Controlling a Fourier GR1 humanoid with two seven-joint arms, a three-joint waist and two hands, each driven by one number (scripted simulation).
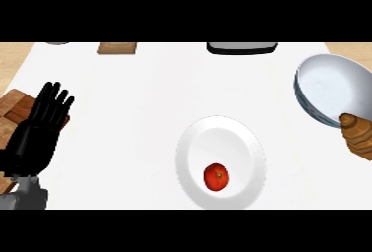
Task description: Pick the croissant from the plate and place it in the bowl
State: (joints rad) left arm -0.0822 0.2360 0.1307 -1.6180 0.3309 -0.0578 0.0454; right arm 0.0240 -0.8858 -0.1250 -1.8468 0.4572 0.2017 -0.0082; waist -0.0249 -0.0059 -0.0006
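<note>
Resting at the lower left, my left hand (38, 133) is open and empty. Croissant (357, 135) is at the bowl (330, 83) rim, off the plate (220, 142); right hand unseen. Next: seat it inside.

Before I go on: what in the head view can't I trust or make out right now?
- Right hand: in no part of the head view, so its state is unknown.
- Croissant: cut by the right edge beside the bowl; what holds or bears it cannot be told.
- Bowl: its right side runs past the edge.
- Items along the top: a dark appliance and a brown block, both cropped.
- Wooden board: partly hidden behind the left hand.
</note>
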